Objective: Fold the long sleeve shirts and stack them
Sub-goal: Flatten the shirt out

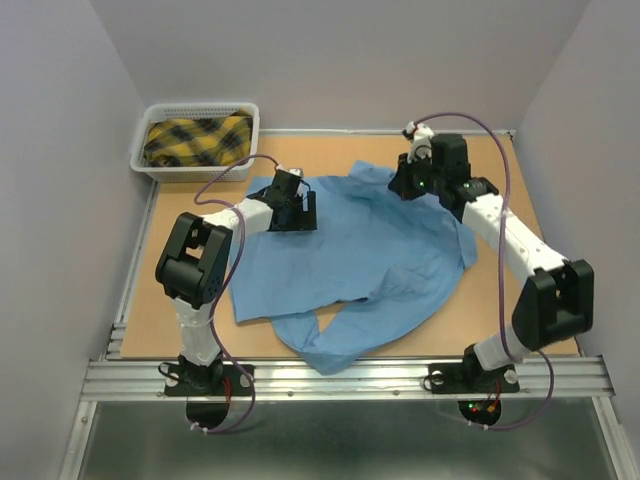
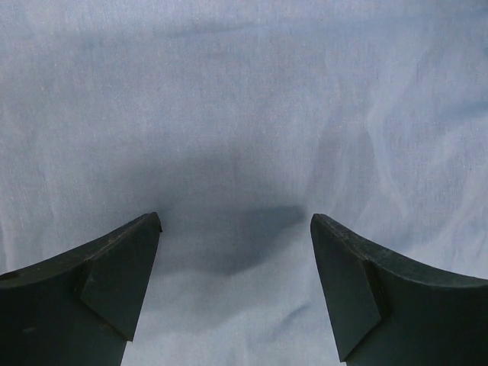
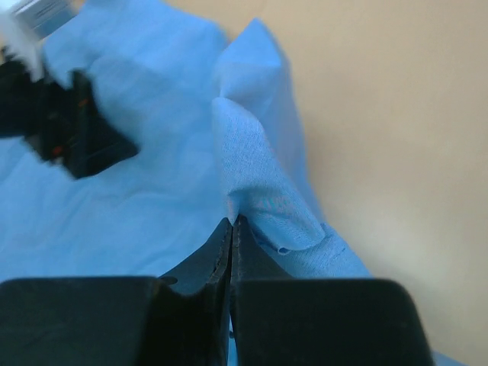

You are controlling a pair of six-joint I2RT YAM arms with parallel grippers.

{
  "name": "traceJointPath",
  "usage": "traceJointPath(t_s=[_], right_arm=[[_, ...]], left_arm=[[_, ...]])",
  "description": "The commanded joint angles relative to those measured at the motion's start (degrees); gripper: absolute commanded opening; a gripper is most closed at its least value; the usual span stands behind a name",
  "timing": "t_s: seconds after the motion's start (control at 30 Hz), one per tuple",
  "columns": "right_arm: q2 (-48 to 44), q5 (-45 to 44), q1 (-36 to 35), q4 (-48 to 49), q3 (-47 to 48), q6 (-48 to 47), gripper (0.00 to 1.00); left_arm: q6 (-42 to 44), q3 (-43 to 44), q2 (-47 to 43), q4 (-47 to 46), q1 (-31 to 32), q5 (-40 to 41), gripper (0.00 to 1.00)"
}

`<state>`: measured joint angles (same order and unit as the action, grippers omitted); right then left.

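One of the long sleeve shirts, a light blue one (image 1: 370, 255), lies spread and rumpled across the middle of the table, a sleeve trailing toward the near edge. My left gripper (image 1: 293, 212) hovers low over its far left part. In the left wrist view that gripper (image 2: 235, 221) is open, with only blue cloth (image 2: 244, 99) under and between its fingers. My right gripper (image 1: 408, 182) is at the shirt's far right edge. In the right wrist view it (image 3: 232, 223) is shut, pinching a raised fold of the shirt (image 3: 255, 164).
A white basket (image 1: 190, 172) holding a yellow and black plaid cloth (image 1: 197, 140) stands at the table's far left corner. Bare tan tabletop (image 1: 330, 150) shows beyond the shirt, and grey walls close in on three sides. The left gripper (image 3: 69, 130) appears in the right wrist view.
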<state>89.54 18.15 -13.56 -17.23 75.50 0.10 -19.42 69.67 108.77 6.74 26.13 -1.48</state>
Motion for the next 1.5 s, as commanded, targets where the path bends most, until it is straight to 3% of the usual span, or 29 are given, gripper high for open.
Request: traceJointPath(t_s=[0.0,0.13,0.33,0.4,0.43,0.53,0.67,0.87,1.13,1.47], right_arm=[[-12.3,-4.9,-7.4,1.1,-13.8,5.9,0.01],[-22.2,-5.1,-18.8,0.1,-26.3,14.4,0.01],[-25.5,-2.3,-27.6,-5.2,-37.4,29.0,0.03],[-25.5,-3.2,-29.0,-8.4,-38.1,31.1,0.13],[-25.7,-3.4,-29.2,-9.3,-38.2,31.4,0.28],[-29.0,-3.7,-29.3,-12.5,-36.5,31.2,0.58],[-31.0,-9.5,-29.3,-17.0,-24.9,30.0,0.73],[-21.6,-25.8,-29.3,-18.6,-12.9,32.6,0.77],[-6.3,-39.8,-32.0,-16.5,-5.5,47.6,0.82],[8.8,-50.1,-37.0,-15.8,2.2,54.7,0.73]], left_arm=[[-3.4,-3.8,-2.2,3.2,-0.2,-1.8,0.92],[-6.5,-6.6,-5.7,0.6,-0.2,-1.9,0.92],[-9.8,-13.5,-17.4,-1.8,-0.2,-0.8,0.92],[-10.5,-16.0,-23.4,-1.8,-0.2,0.7,0.93],[-10.8,-16.8,-25.3,-1.8,-0.2,1.0,0.93],[-11.4,-19.8,-32.7,-1.6,-0.2,4.4,0.93],[-11.3,-23.3,-36.4,-2.3,-0.2,4.8,0.93],[-13.1,-26.9,-32.7,-6.2,-0.2,4.0,0.93],[-14.7,-29.6,-28.3,-10.4,-0.2,4.6,0.93],[-14.9,-31.1,-23.9,-12.0,-0.2,2.4,0.93]])
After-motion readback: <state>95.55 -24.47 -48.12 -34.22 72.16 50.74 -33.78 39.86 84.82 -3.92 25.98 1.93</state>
